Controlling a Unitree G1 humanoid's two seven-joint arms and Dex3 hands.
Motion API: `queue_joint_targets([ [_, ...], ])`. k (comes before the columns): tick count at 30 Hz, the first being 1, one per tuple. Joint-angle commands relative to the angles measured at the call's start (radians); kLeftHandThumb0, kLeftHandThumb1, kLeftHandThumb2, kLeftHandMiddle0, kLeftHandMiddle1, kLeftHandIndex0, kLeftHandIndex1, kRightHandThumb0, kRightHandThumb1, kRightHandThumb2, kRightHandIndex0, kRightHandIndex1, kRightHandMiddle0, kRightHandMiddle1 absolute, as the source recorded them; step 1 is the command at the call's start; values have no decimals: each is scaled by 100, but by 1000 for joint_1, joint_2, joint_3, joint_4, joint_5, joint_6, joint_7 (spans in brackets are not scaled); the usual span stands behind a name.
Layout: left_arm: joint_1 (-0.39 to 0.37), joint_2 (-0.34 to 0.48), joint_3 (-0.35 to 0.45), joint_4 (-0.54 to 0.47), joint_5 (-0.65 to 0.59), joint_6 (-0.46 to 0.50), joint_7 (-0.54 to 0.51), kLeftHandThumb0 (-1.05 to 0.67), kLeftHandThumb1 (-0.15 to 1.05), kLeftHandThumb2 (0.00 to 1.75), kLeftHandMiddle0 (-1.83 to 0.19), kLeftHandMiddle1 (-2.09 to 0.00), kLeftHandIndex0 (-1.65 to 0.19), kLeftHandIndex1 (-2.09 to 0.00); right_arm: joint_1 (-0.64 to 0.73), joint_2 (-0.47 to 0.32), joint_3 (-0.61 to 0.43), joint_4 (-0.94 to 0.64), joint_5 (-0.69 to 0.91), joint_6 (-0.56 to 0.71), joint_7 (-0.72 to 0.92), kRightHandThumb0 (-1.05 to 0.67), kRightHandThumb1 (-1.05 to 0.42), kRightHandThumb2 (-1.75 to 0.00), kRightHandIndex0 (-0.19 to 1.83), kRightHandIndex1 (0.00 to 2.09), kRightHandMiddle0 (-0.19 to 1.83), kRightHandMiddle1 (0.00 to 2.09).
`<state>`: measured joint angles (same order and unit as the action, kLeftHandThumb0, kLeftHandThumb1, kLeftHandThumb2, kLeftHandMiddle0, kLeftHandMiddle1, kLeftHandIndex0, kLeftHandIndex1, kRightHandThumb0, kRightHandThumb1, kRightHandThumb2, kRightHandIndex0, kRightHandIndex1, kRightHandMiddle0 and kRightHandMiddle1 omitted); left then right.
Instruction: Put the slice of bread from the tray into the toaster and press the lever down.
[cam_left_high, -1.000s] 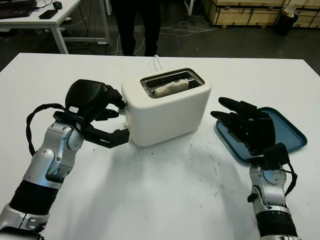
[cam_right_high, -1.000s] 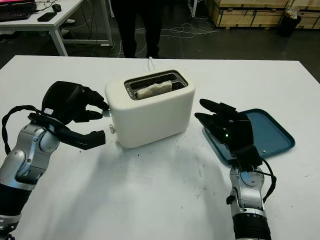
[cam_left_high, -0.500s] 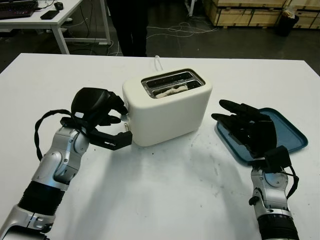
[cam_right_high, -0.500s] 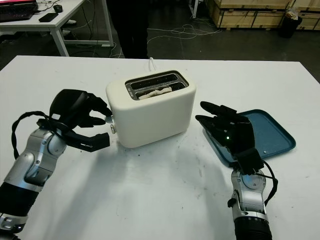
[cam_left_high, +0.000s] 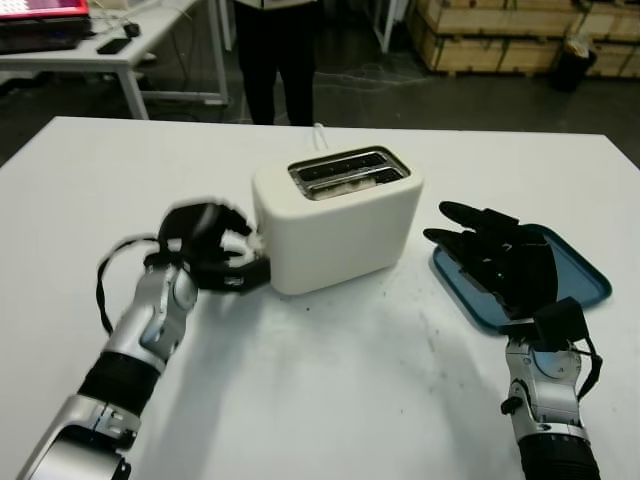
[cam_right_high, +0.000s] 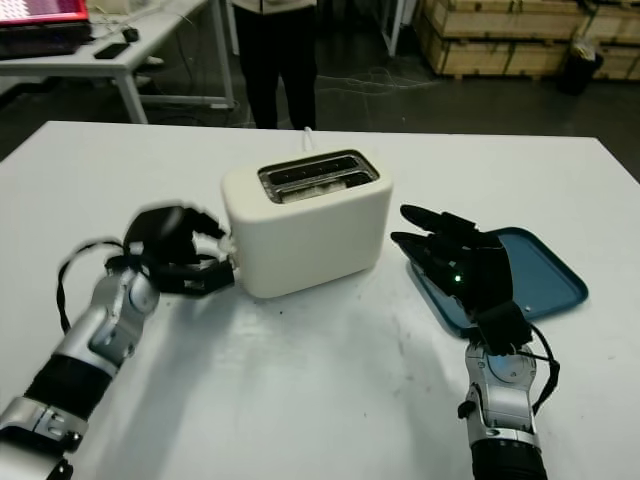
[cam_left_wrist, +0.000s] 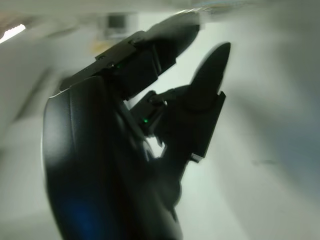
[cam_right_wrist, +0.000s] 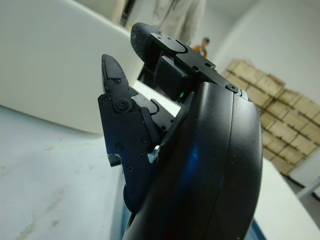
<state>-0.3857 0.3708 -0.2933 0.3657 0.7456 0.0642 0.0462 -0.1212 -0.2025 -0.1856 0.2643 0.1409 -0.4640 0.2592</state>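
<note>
Left eye view showed the white toaster (cam_left_high: 340, 225) standing near the middle of the white table (cam_left_high: 330, 400), its two slots facing up. The slice of bread (cam_left_high: 350, 180) sat low inside the slot nearer the robot, only its pale top edge visible below the rim. A white cord (cam_left_high: 318, 132) ran from behind the toaster toward the far table edge.

The left hand (cam_left_high: 215, 255) was at the toaster's left end face, close against the spot where the lever (cam_left_high: 258, 239) sticks out. It was smeared by motion, so whether its fingers actually touched the lever, or how far they were curled, could not be told; it seemed to be pressed up to that end of the casing. In the left wrist view the black fingers (cam_left_wrist: 207, 80) reached toward a pale surface, again too blurred to judge contact.

The right hand (cam_left_high: 495, 255) hovered open above the near left part of the blue tray (cam_left_high: 580, 275), holding nothing. The tray lay to the right of the toaster, just apart from it. In the right wrist view the toaster's white side (cam_right_wrist: 55, 65) stood just beyond the fingertips (cam_right_wrist: 112, 70).

A person in dark trousers (cam_left_high: 278, 60) stood behind the far edge of the table.
</note>
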Motion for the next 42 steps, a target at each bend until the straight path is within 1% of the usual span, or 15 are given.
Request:
queue_joint_targets([
  [1, 45, -28, -62, 23, -20, -13, -72, -16, 81, 0, -104, -88, -115, 0, -6, 2, 3, 4, -1, 1, -7, -20, -92, -9, 105, 6, 94, 0],
  [5, 44, -6, -67, -19, -22, -5, -92, -17, 80, 0, -100, -110, -116, -1, -7, 9, 5, 8, 8, -4, -3, -20, -92, -8, 105, 5, 95, 0],
  [8, 45, 10, -69, -42, -18, -16, -95, -18, 79, 0, -102, -105, -118, -1, -7, 11, 4, 13, 7, -11, -3, -22, -92, -9, 106, 6, 95, 0],
  [15, 40, 31, -89, -75, -5, -21, -87, -20, 76, 0, -114, -71, -123, -1, -7, 12, 3, 17, 8, -16, -3, -20, -92, -9, 105, 5, 95, 0],
  [21, 48, 23, -75, -102, -26, 8, -97, -19, 76, 0, -114, -64, -123, -1, -7, 10, 3, 17, -5, -18, -14, -20, -92, -9, 105, 5, 94, 0],
  [23, 58, 35, -63, -131, -27, 15, -97, -20, 77, 0, -115, -76, -121, -1, -7, 11, 3, 18, -2, -18, -13, -20, -92, -9, 106, 5, 94, 0],
  [24, 66, 44, -50, -149, -30, 13, -88, -19, 76, 0, -115, -83, -121, -1, -6, 11, 3, 17, -3, -19, -15, -20, -92, -9, 106, 6, 95, 0],
  [26, 79, 58, -20, -178, -32, 5, -57, -17, 76, 0, -107, -83, -122, -1, -6, 10, 4, 18, -5, -20, -17, -19, -92, -9, 107, 6, 95, 0],
  [27, 84, 69, -2, -194, -33, -1, -41, -16, 74, 0, -110, -92, -123, -2, -7, 9, 4, 21, -5, -22, -16, -19, -92, -9, 107, 6, 95, 0],
  [28, 88, 81, 16, -209, -36, -7, -32, -17, 75, 0, -106, -110, -124, -1, -7, 8, 4, 22, -5, -23, -16, -19, -92, -9, 107, 6, 95, 0],
  [31, 102, 120, 83, -287, -42, -2, -20, -22, 78, 1, -99, -132, -123, 0, -7, 9, 5, 18, -5, -14, -17, -21, -92, -8, 106, 5, 95, 0],
  [32, 107, 136, 108, -320, -41, 0, -21, -23, 78, 1, -99, -134, -122, 0, -7, 11, 6, 18, -4, -12, -18, -21, -92, -8, 106, 5, 95, 0],
  [37, 122, 195, 202, -489, -17, 44, -62, -33, 77, 0, -105, -124, -119, 0, -11, 11, 10, 21, -6, -4, -19, -21, -92, -8, 105, 4, 95, 0],
  [40, 126, 225, 233, -587, 15, 79, -102, -47, 71, 1, -109, -120, -119, 0, -12, 12, 15, 15, -3, 6, -18, -20, -92, -9, 104, 4, 95, 0],
  [42, 127, 242, 247, -625, 27, 83, -120, -52, 68, 0, -115, -106, -120, 0, -13, 12, 18, 15, 5, 6, -13, -19, -92, -9, 103, 3, 95, 0],
])
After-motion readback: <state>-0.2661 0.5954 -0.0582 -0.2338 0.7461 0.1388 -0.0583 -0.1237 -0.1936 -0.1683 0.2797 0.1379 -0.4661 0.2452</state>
